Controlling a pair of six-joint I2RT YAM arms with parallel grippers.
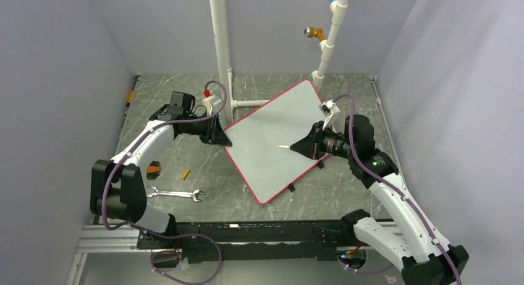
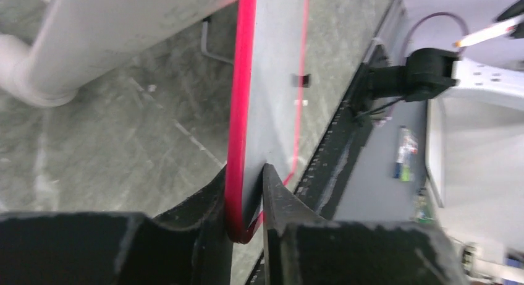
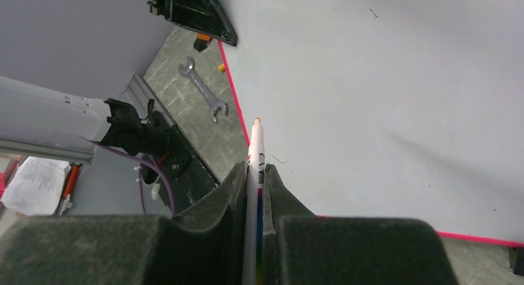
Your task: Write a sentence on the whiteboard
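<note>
The blank, red-framed whiteboard is clamped at its frame-left corner by the left gripper. A slim white marker, clamped in the right gripper, is aimed leftward at mid-board.

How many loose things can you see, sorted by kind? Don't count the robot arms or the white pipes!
Whiteboard: 1
Marker: 1
Wrench: 1
Small yellow piece: 1
Small orange-and-black thing: 1
Total: 5
</note>
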